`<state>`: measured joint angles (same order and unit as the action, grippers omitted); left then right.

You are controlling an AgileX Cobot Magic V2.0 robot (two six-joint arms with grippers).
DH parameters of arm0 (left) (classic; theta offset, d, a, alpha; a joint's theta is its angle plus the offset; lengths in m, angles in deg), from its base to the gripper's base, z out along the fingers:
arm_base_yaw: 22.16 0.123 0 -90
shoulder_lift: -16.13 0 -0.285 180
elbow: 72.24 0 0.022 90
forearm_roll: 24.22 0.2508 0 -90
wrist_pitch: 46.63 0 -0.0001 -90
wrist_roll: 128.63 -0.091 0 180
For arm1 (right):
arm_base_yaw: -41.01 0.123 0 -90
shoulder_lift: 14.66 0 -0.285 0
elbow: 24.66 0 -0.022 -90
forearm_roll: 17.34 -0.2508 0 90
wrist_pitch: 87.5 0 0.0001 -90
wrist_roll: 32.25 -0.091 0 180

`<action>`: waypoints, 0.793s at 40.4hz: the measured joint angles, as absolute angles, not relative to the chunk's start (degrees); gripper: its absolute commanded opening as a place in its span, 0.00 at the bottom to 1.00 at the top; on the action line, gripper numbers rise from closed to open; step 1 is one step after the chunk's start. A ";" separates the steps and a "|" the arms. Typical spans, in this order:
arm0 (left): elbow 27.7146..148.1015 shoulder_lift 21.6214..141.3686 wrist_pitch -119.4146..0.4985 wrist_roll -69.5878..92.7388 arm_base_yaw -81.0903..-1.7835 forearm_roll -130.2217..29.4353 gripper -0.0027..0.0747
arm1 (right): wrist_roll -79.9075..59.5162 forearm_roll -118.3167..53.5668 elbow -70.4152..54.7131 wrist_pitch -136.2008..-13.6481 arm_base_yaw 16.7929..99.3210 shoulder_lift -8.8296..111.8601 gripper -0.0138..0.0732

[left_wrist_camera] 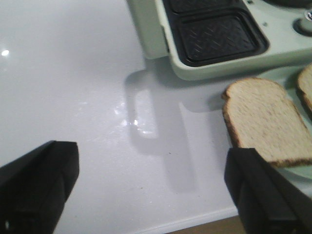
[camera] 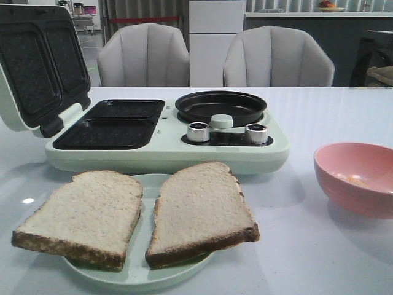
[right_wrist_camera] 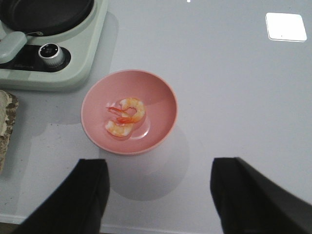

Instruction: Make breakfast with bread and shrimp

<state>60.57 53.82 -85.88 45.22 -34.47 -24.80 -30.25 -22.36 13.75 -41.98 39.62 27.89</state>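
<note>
Lying side by side on the pale green plate [camera: 138, 273] at lower left, two beige brown-crusted bread slices [camera: 83, 215] are waiting while both grippers' jaws are hanging apart, empty.

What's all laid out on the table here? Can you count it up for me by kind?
Bread slices: 2
Shrimp: 2, curled together
Pink bowl: 1
Pale green plate: 1
Breakfast maker: 1, lid open
Total: 7
</note>
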 measured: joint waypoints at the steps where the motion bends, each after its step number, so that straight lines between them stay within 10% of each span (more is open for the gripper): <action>1: 60.57 54.79 -85.66 43.48 -36.22 -24.64 0.91 | -30.25 -22.36 13.75 -41.98 39.62 27.89 0.80; 16: 56.85 70.86 -83.99 40.74 -64.85 -4.10 0.90 | -30.25 -22.36 13.75 -41.98 39.62 27.89 0.80; 32: 54.21 88.33 -84.40 76.96 -84.62 39.97 0.81 | -30.25 -22.36 13.75 -41.98 39.62 27.89 0.80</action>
<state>54.21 88.33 -84.40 76.96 -84.62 39.97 -30.25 -22.36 13.75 -41.98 39.62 27.89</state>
